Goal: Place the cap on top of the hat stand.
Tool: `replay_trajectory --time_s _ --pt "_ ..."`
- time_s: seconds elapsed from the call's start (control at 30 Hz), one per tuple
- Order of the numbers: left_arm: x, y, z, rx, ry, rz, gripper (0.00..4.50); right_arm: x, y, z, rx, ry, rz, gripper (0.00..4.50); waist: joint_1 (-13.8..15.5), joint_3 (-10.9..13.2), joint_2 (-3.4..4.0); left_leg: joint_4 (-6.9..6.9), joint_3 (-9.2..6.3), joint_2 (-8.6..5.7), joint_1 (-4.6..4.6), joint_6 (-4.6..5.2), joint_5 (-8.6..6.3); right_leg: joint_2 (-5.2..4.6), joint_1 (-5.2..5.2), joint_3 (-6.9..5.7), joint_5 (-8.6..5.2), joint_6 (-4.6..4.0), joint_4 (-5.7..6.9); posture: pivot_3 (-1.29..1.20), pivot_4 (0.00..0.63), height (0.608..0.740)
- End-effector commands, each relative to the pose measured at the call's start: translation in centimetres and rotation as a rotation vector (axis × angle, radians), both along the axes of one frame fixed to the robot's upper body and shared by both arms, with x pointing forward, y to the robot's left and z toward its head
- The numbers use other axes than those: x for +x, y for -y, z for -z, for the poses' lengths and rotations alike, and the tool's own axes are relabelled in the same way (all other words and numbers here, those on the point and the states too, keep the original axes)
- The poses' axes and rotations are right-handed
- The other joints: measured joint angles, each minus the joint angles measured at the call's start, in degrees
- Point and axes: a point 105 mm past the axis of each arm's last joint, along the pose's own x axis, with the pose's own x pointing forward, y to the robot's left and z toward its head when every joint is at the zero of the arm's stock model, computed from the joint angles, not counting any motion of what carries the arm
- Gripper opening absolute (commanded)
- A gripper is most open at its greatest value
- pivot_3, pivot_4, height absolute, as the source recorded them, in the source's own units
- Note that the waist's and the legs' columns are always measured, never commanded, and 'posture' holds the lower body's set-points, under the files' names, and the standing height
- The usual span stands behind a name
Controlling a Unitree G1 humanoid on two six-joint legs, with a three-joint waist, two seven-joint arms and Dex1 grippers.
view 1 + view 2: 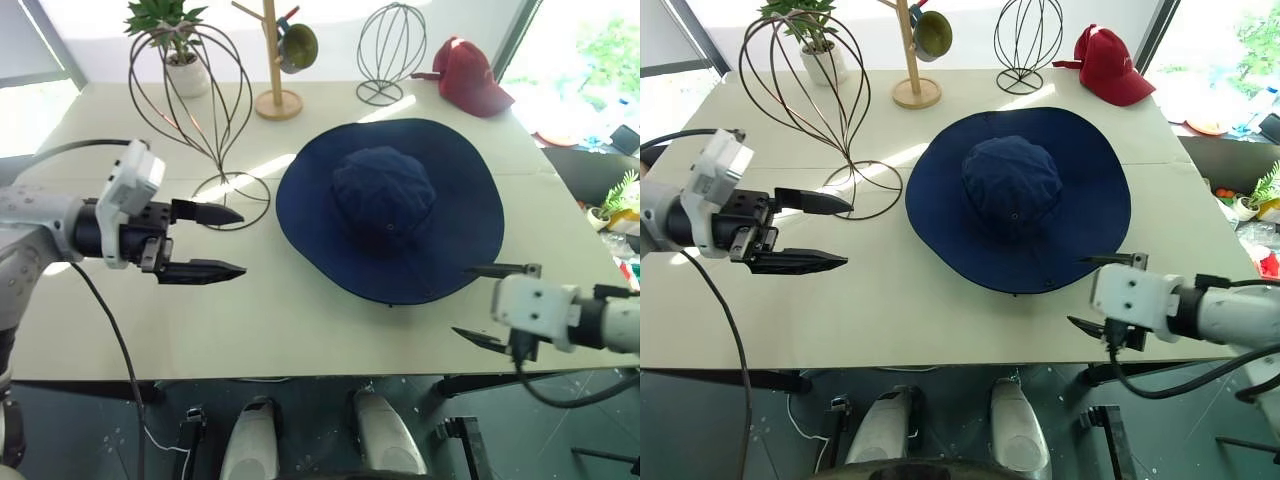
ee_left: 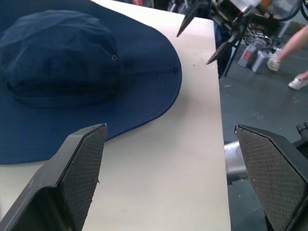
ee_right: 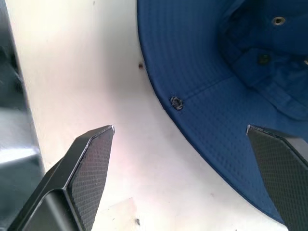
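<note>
Cap, the one navy sun hat with the wide floppy brim, lies flat and crown up in the middle of the pale table. To its left stands the hat stand, the larger of two wire head shapes, with its ring base just beside the brim; whether ring and brim touch is hard to say from the head views.

The left wrist view shows the brim's eyelets and the table's near edge, and beyond it a person's leg and white shoe on the floor, which the head views do not take in. The right wrist view shows the brim edge close by, one small eyelet near its rim and bare table beside it.

Two grippers are up. The left gripper hovers over the table left of the cap, near the stand's base, fingers spread apart and empty. The right gripper hangs at the near right side of the brim, fingers wide apart, holding nothing.

Along the far edge stand one smaller wire stand, one wooden tree stand with a green cup hung on it, one potted plant behind the hat stand, and one red baseball cap.
</note>
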Motion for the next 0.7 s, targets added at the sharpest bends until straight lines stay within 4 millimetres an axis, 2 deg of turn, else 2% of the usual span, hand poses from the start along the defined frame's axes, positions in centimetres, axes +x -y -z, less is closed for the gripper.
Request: replay_trajectory --time_s 0.03,0.27,0.53,0.63,0.7 --pt "-0.2 0.7 -0.3 0.015 0.034 0.054 4.44 1.1 -1.0 1.3 -0.053 0.127 -0.012 4.50 0.1 0.0 -0.04 0.00 0.00 0.00 -0.01 0.00 0.00 0.00 0.00 0.00 0.00 0.00 0.00 0.00 0.150 0.739" --pt "0.0 1.6 -0.6 -0.007 0.051 0.059 4.44 4.0 -2.1 4.6 -0.057 0.197 0.014 4.50 0.2 -0.1 -0.11 0.00 -0.01 0.00 -0.04 0.00 0.00 0.00 -0.02 0.00 0.00 -0.01 0.01 0.00 0.150 0.739" --pt "0.3 1.7 -1.0 -0.025 0.058 0.042 4.44 7.2 -2.6 5.7 0.007 0.259 0.080 4.50 0.3 -0.3 -0.50 0.02 -0.05 0.00 0.02 0.01 0.00 0.03 0.06 0.00 0.00 -0.01 0.05 0.00 0.150 0.739" --pt "0.4 1.7 -1.0 -0.024 0.063 0.036 4.50 7.4 -2.9 6.1 0.024 0.243 0.073 3.60 0.3 -0.4 -0.60 0.03 -0.05 0.00 0.04 0.01 0.00 0.03 0.10 0.00 0.01 -0.01 0.05 0.00 0.150 0.739" --pt "0.5 1.7 -1.1 -0.028 0.065 0.031 4.50 7.2 -3.1 6.2 0.042 0.227 0.065 2.57 0.6 -0.4 -0.60 0.03 -0.05 0.00 0.04 0.01 0.00 0.03 0.10 0.00 0.01 -0.01 0.07 0.00 0.150 0.739"
